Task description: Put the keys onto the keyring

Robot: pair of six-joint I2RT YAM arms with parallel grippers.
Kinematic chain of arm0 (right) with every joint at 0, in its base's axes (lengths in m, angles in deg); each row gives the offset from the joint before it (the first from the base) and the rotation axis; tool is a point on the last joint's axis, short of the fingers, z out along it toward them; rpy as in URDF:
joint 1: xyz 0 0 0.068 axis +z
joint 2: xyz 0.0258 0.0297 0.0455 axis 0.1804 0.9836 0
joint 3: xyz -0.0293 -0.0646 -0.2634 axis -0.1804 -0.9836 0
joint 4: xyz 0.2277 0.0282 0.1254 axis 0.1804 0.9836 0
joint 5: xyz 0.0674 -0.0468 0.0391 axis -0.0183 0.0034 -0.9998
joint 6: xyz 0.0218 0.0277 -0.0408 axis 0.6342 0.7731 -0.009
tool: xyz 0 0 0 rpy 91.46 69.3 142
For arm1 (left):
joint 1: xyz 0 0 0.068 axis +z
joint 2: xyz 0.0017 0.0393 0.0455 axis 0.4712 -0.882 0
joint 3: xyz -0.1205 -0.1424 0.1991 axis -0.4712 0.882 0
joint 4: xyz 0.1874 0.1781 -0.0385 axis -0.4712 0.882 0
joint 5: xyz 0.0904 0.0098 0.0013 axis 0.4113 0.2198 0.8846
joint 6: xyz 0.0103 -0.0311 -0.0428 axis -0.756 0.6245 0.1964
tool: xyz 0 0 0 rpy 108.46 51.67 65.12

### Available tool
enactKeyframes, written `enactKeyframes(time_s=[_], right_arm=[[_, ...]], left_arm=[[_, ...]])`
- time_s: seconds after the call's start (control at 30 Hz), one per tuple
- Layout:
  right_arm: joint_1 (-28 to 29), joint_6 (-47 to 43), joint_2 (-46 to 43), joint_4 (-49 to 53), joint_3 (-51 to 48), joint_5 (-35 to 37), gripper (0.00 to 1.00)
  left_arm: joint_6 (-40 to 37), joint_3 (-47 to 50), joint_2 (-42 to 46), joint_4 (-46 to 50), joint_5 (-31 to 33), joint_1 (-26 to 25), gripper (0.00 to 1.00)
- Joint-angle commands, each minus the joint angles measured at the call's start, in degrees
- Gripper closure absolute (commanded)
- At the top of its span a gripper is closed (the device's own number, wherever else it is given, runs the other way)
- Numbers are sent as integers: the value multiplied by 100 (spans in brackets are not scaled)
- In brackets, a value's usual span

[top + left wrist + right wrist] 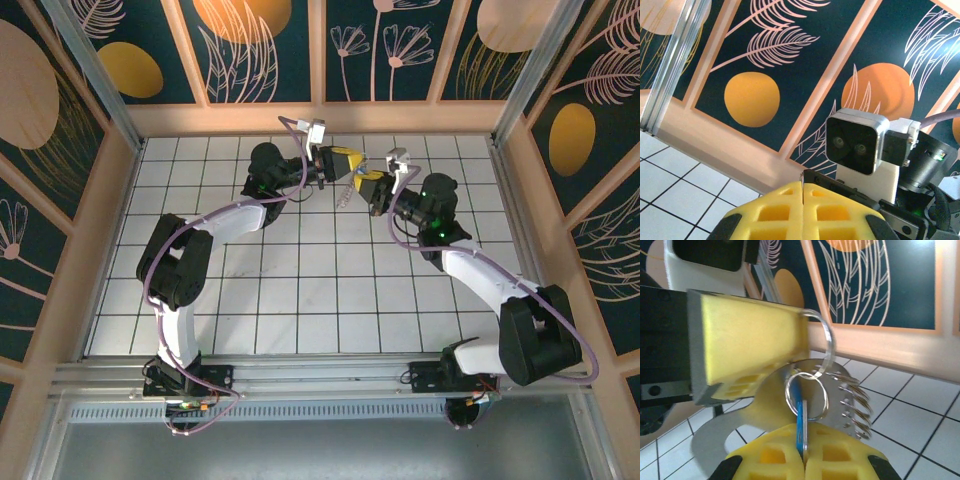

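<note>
Left gripper (pixel 803 197) and right gripper (pixel 804 452) meet above table (pixel 300 300) at 12 o'clock. Left clamped on keyring (pixel 855 400) loop. Right clamped on blue key (pixel 800 422); keyring coil at its 2 o'clock.

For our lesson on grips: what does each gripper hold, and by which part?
Right gripper: the flat blue key, pinched at its lower end. Left gripper: the large thin silver ring, clamped at its rim.

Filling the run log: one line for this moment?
stage: keys at keyring, midair | left gripper: shut on keyring | right gripper: shut on keys
</note>
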Motion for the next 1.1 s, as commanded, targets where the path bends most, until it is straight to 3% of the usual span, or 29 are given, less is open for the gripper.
enactKeyframes(time_s=[0.0,0.47,0.53,0.57,0.6,0.83,1.07], right_arm=[[164,-245,1,207,324,-246,100],[128,-358,-110,455,269,36,100],[22,-278,-235,498,152,7,69],[-39,-231,-330,499,59,-16,58],[-87,-185,-432,470,-43,-23,54],[-625,257,-1127,268,-549,-287,53],[-862,976,-1023,-68,-133,-354,54]], left_arm=[[94,-55,231,-434,18,17,100],[95,-44,235,-415,12,18,100],[94,-38,228,-420,10,20,100],[78,-30,233,-414,17,21,100],[72,-29,229,-426,18,20,100],[113,-20,182,-508,18,17,100],[113,6,193,-500,44,17,100]])
